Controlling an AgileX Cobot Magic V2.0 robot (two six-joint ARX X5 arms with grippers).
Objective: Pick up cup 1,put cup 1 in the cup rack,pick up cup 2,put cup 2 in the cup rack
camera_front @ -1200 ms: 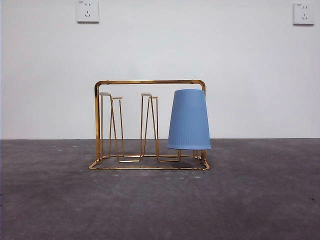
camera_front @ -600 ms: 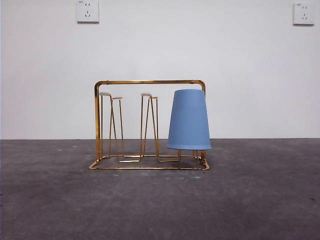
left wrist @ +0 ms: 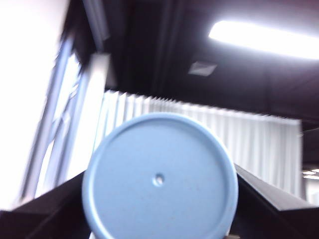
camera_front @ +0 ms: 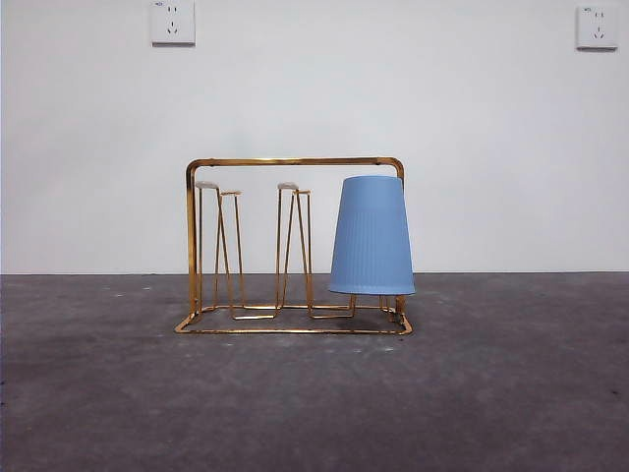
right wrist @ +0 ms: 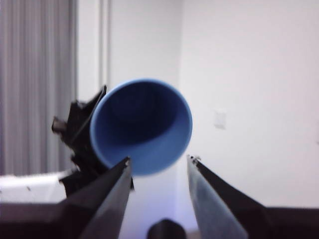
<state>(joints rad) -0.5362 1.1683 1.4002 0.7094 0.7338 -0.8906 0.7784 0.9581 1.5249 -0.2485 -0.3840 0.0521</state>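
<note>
one blue cup (camera_front: 371, 236) sits upside down on the gold cup rack (camera_front: 292, 248); another blue cup (left wrist: 159, 178) is held aloft.

Left gripper (left wrist: 159, 234) seemingly behind cup (left wrist: 159, 177)

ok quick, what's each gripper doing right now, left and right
Left gripper: closed on the second blue cup, held up off the table.
Right gripper: jaws open, empty, facing that cup's mouth.

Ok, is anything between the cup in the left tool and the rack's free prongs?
Nothing visible. The cup rack has two prong pairs bare; the racked cup covers only one end. The held cup in the left tool is outside the front view; the open right tool faces its mouth.
</note>
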